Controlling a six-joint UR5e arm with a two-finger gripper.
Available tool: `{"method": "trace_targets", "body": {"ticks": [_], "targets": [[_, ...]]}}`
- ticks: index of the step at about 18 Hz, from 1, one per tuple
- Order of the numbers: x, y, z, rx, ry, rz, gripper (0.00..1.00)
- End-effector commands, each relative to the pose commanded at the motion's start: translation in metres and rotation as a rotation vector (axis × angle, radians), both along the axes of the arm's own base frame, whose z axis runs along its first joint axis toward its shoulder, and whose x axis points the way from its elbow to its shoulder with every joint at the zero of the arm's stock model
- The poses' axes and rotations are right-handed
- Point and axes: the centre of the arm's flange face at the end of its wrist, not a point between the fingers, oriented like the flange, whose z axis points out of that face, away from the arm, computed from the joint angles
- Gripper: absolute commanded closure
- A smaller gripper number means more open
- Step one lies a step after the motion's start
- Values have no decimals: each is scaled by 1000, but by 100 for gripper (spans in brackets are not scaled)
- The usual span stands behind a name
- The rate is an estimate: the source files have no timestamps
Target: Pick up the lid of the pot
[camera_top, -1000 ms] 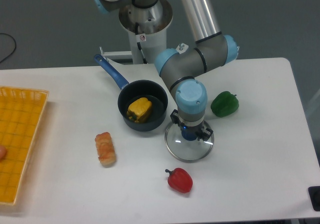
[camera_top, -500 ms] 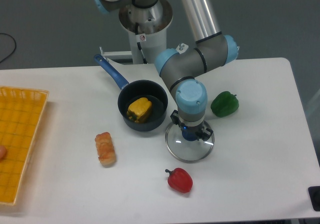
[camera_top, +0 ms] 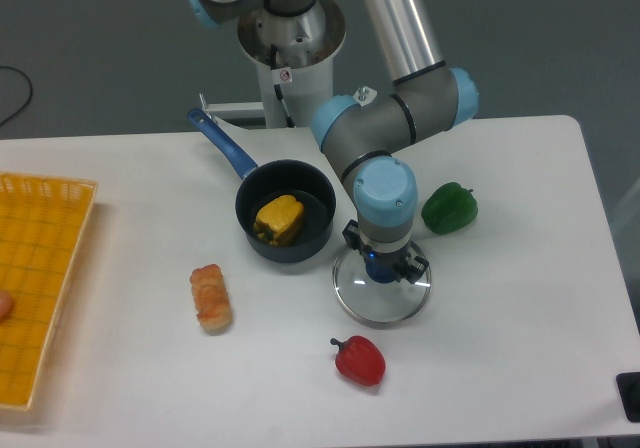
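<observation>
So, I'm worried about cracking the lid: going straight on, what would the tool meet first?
The pot lid, whose blue knob the tool seems to grip; the table would be next, though depth is unclear.

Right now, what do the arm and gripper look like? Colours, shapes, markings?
The arm has smooth, rounded grey sections with light-blue caps at its joints. The gripper is small, with two dark, angular fingers, seen mostly from above and partly hidden by the wrist. I can't make out any readable lettering on either.
</observation>
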Motion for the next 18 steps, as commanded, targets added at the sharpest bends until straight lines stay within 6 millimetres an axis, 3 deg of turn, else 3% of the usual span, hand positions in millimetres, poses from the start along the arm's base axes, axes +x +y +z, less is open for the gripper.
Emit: {"method": "trace_targets", "body": {"ticks": [6, 18], "targets": [[7, 4, 24, 61, -7, -2, 57], [11, 1, 48, 99, 1, -4, 59]]}}
